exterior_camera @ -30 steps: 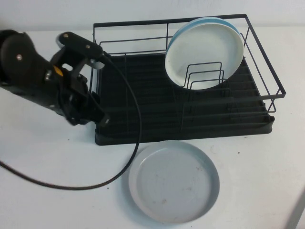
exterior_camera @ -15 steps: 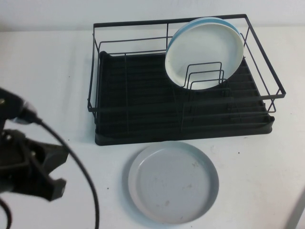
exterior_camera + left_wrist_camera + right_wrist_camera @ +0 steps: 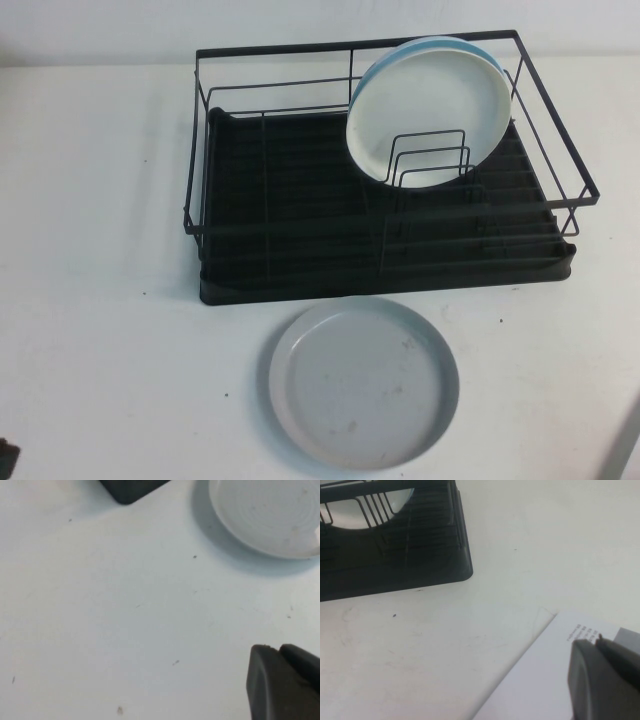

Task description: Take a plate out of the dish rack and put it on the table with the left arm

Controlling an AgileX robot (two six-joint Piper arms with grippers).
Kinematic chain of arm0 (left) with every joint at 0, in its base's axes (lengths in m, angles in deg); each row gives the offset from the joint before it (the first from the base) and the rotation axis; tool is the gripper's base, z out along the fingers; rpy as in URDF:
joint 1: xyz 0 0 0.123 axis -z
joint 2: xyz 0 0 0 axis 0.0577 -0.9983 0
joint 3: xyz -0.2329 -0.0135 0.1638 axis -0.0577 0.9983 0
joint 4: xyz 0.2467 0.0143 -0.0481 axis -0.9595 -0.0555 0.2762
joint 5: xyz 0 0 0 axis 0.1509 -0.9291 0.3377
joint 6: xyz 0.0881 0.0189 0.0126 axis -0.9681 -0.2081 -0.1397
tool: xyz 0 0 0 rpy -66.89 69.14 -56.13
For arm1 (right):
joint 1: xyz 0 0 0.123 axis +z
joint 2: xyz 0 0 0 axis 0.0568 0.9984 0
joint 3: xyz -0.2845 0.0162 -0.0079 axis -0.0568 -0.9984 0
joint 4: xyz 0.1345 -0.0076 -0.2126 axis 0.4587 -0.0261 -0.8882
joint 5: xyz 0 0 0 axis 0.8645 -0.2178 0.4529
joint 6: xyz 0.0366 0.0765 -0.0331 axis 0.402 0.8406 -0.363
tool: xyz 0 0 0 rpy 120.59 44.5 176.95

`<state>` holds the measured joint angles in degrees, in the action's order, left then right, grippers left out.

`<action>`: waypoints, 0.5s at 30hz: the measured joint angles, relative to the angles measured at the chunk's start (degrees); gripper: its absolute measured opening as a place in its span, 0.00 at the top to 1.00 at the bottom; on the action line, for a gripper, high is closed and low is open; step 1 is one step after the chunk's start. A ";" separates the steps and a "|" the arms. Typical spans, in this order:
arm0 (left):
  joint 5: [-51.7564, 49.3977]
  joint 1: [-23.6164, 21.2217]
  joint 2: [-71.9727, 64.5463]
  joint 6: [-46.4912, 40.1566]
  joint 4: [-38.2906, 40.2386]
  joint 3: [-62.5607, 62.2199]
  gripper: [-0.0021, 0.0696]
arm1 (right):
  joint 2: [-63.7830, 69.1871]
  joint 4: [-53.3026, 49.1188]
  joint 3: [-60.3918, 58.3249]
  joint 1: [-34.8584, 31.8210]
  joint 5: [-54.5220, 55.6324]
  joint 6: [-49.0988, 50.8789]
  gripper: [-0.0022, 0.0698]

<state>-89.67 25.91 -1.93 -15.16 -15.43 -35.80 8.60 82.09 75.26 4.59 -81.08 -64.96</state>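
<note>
The pale grey-blue plate point(image 3: 365, 382) lies flat on the white table point(image 3: 100, 220), just in front of the dish rack point(image 3: 290, 210). It also shows in the left wrist view point(image 3: 270, 515), beside a corner of the rack point(image 3: 131, 487). My left gripper point(image 3: 278, 652) is shut and empty, well above bare table to the plate's near left. Only a dark sliver of the left arm point(image 3: 5, 458) shows in the high view's corner. My right gripper point(image 3: 598, 642) is shut and empty over a sheet of paper, off the rack's point(image 3: 420, 555) right corner.
A cream plate point(image 3: 430, 110) stands on edge in the rack's right half, with a blue-rimmed plate point(image 3: 482, 48) behind it. Upright wire dividers point(image 3: 425, 160) stand in front of them. A white printed sheet point(image 3: 540, 680) lies at the table's near right.
My left arm has drawn back from the rack's left side towards the near left and has almost left the high view. The grey-blue plate has stayed put on the table.
</note>
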 joint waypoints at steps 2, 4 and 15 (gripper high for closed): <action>0.37 0.00 2.53 4.08 -2.15 0.74 0.97 | 0.00 0.00 0.00 0.00 0.00 0.00 1.00; 2.92 0.00 6.33 6.98 -4.42 2.74 0.97 | 0.00 0.00 0.00 0.00 0.00 0.00 1.00; 38.18 -2.74 29.67 8.89 -11.13 32.05 0.97 | 0.00 0.00 0.00 0.00 0.00 0.00 1.00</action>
<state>-51.49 23.17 27.74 -6.27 -26.56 -3.75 8.60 82.09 75.26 4.59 -81.08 -64.96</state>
